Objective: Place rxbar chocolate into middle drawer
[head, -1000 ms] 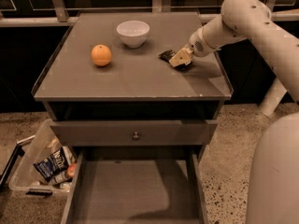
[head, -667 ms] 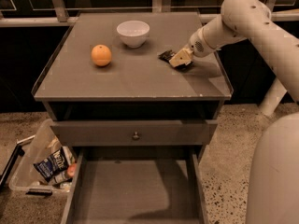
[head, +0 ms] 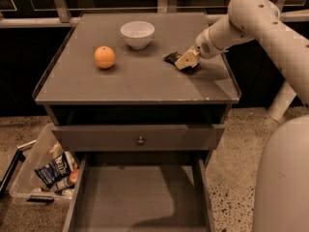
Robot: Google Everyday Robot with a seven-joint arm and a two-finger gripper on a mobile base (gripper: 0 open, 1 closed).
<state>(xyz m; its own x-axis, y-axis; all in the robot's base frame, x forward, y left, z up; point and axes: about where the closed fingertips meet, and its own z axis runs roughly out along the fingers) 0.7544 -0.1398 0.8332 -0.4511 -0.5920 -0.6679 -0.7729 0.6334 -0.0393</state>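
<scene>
The rxbar chocolate (head: 171, 58), a small black bar, lies on the right part of the cabinet top (head: 140, 81). My gripper (head: 186, 61) is down on the bar's right end and covers part of it, with the arm reaching in from the right. The middle drawer (head: 140, 197) stands pulled out below at the front, and its flat grey floor is bare.
A white bowl (head: 137, 34) and an orange (head: 105, 57) stand on the cabinet top to the left of the bar. A closed drawer front with a round knob (head: 140, 140) sits above the open drawer. A clear bin (head: 46, 173) with snack bags is on the floor at the left.
</scene>
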